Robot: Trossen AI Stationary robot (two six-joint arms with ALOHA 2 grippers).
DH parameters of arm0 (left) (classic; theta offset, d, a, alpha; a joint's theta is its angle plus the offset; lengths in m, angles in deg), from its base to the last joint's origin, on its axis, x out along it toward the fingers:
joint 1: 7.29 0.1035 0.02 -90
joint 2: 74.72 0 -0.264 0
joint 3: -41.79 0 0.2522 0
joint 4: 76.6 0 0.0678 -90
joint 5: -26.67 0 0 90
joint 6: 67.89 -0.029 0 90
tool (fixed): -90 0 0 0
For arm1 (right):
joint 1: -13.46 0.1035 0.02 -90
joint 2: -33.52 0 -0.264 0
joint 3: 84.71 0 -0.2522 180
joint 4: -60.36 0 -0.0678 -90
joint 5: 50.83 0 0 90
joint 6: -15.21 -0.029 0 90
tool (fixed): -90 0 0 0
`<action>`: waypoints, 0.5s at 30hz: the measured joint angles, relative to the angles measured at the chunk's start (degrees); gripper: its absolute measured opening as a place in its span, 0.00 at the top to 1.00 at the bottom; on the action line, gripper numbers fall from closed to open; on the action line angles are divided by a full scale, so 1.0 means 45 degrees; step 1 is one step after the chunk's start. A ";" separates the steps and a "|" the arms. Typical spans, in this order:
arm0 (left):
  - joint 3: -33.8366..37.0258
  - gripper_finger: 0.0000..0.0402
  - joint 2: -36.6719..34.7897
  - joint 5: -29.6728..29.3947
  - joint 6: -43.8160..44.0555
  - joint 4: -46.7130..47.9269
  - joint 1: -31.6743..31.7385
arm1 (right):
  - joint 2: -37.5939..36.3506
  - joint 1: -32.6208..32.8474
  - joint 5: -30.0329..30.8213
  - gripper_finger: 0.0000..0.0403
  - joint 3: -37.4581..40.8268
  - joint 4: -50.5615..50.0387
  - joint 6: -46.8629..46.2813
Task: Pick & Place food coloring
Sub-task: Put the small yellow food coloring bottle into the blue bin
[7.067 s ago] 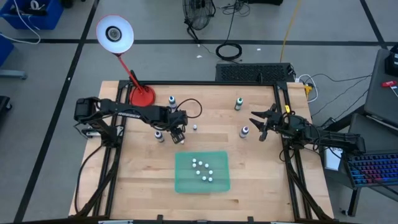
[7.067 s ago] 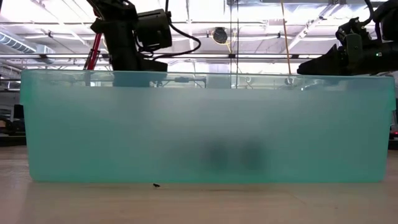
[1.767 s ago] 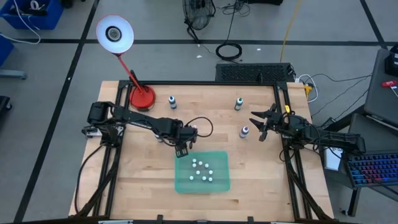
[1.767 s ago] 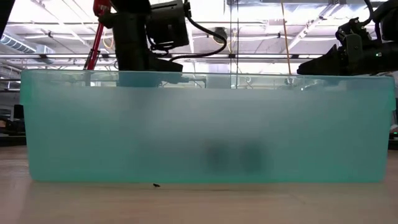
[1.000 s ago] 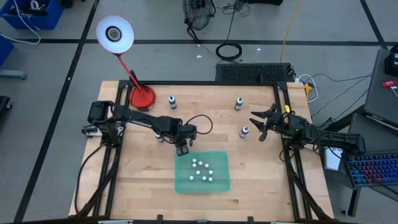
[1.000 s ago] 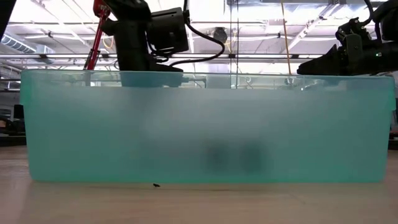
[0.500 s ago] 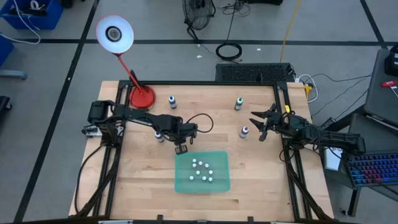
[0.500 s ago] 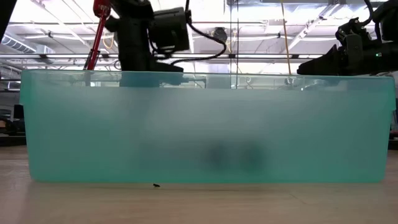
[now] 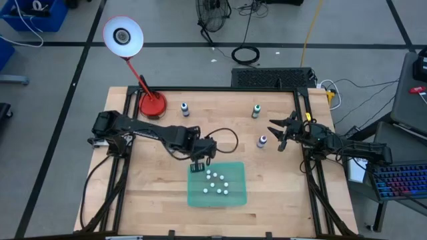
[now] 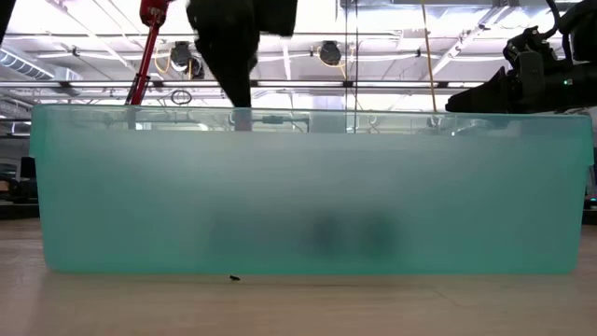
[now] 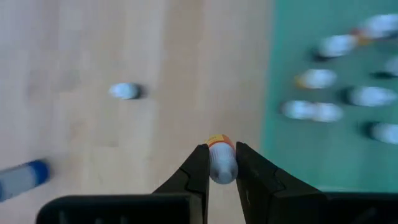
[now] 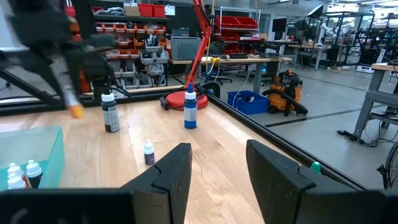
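Note:
My left gripper (image 9: 198, 166) hangs above the wood table at the far left corner of the teal bin (image 9: 235, 195), shut on a tiny food coloring bottle (image 11: 221, 160) with a white cap and an orange body. Several more white-capped bottles (image 9: 217, 183) stand in the bin. Another tiny bottle (image 12: 149, 152) stands on its base on the table. My right gripper (image 9: 276, 136) waits open at the table's right side, holding nothing. My left gripper pinches the bottle's white cap end (image 11: 221, 169) between its two fingers. The fingers come steeply from above, pointing down. The bottle's orange end (image 11: 217, 140) points down beyond the fingertips, and the bottle hangs clear of the table.
Larger bottles stand on the table: a blue one (image 9: 185, 109) by the red lamp base (image 9: 153, 103), a green one (image 9: 255, 111) at the far side, one (image 9: 262, 141) in front of my right gripper, and a black one (image 12: 111, 115). The bin's wall (image 10: 308, 187) fills the low view.
My left gripper has risen and gone a little toward the table's near edge and the bin's far left corner, rolling somewhat as it went. My right arm has kept still.

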 joint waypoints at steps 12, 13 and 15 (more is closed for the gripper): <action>0.0941 0.87 0.0000 0.1066 0.1010 -0.1474 -0.2094 | -0.0002 0.0004 0.0000 0.65 -0.0003 0.0000 0.0002; 0.1138 0.87 0.0000 0.1130 0.1014 -0.1831 -0.2176 | -0.0002 0.0003 0.0000 0.65 -0.0002 0.0000 0.0002; 0.1611 0.87 0.0000 0.1295 0.1104 -0.2437 -0.2299 | -0.0002 0.0004 0.0000 0.65 -0.0002 0.0000 0.0002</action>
